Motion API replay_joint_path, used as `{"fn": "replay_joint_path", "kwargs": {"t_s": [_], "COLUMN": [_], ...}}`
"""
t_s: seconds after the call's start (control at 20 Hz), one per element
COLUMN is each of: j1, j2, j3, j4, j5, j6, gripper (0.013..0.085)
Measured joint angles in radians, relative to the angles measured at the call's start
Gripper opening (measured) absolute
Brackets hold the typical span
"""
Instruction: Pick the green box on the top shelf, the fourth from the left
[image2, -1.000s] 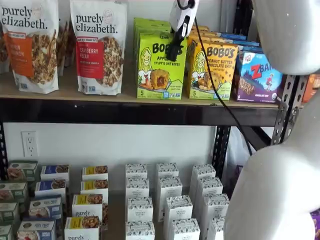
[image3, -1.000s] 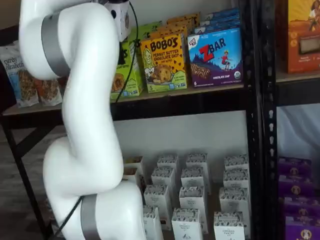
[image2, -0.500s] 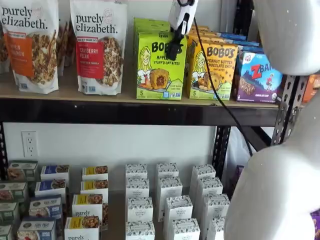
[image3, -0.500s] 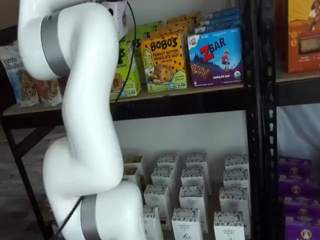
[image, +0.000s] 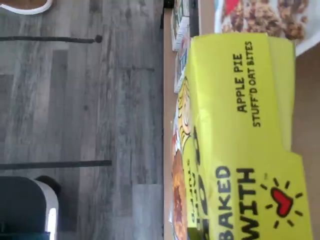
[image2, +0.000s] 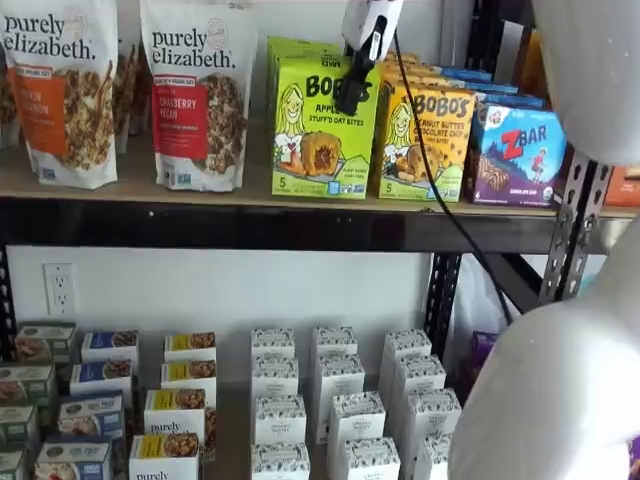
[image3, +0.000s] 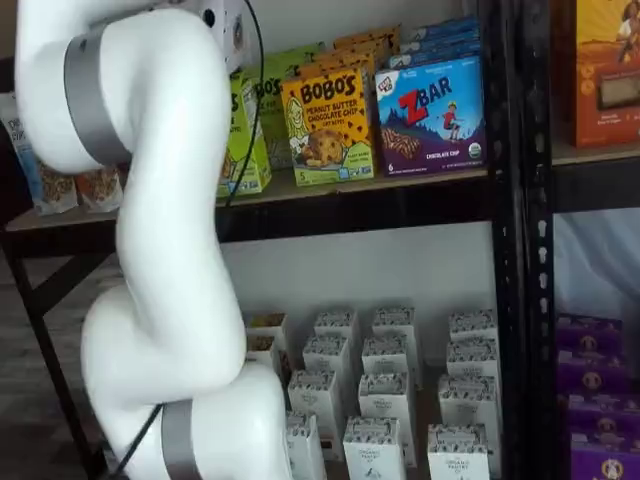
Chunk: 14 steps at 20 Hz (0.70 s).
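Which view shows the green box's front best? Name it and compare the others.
A shelf view shows the green box front-on, its label readable, on the top shelf. The other shelf view shows it edge-on, mostly hidden behind the arm. The wrist view shows mainly its top panel, close up.

Bright, even indoor light; soft focus throughout, wrist view slightly blurred.

Top shelf, left to right in a shelf view: two granola bags, the green box, the peanut butter box, the ZBar box. Further boxes stand behind. Small cartons occupy the lower frame.
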<state>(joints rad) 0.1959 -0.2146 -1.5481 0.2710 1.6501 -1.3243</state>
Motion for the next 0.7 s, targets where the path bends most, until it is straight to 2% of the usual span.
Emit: {"fn": "replay_joint_path", "kwargs": {"t_s": [0.15,0.7], "j1": [-0.006,-0.069], "j2": [-0.034,-0.174], "j3": [0.024,0.139], "j4": [-0.004,0.001], "j5": [0.024,0.063], "j6": [-0.003,-0.056], "gripper": [0.025,0.025]}}
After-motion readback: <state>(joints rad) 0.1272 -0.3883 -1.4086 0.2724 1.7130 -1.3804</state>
